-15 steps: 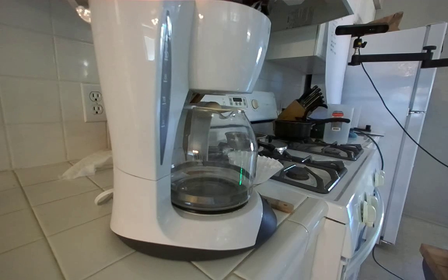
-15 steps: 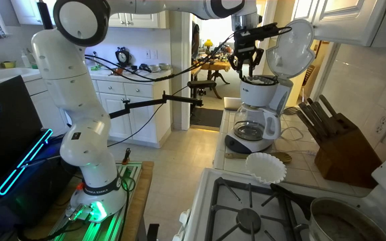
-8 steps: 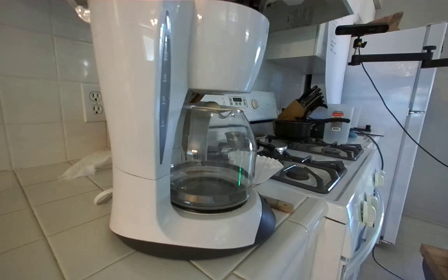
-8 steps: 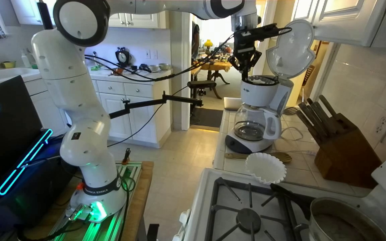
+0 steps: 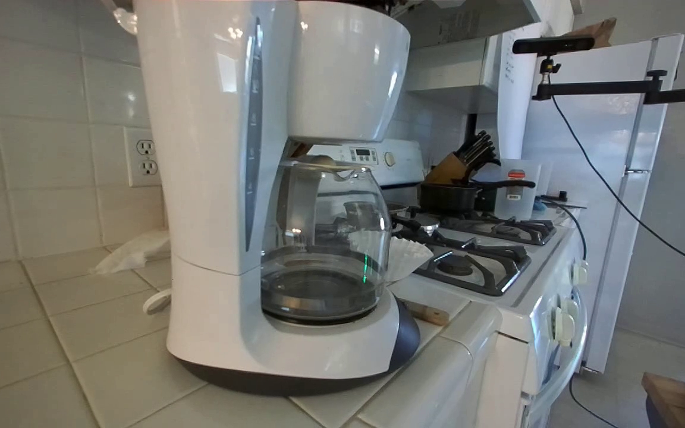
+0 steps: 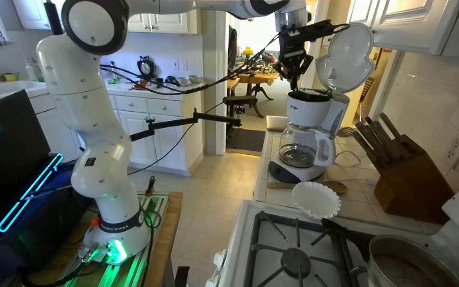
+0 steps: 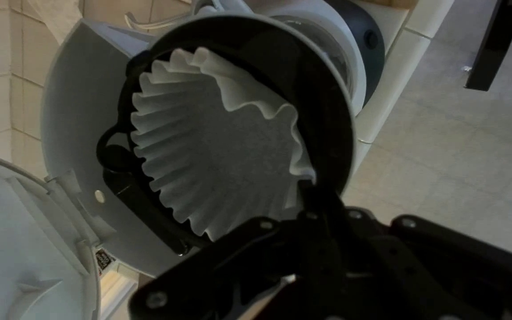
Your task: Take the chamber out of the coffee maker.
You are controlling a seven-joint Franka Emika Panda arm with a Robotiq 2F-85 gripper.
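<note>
The filter basket (image 7: 125,103) is in the top of the coffee maker (image 6: 308,113). The tool (image 7: 319,190) is squeezed together and seems to pinch its edge, across from the open lid (image 6: 345,57). The rest lies lidward, so lifting may tip it.

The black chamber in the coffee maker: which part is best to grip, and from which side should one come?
Probably the narrow rim of the chamber, from above, on the edge away from the raised lid, where the hand is. The coffee maker encloses the sides, while the top is open; the pleated paper filter looks too flimsy to hold.
</note>
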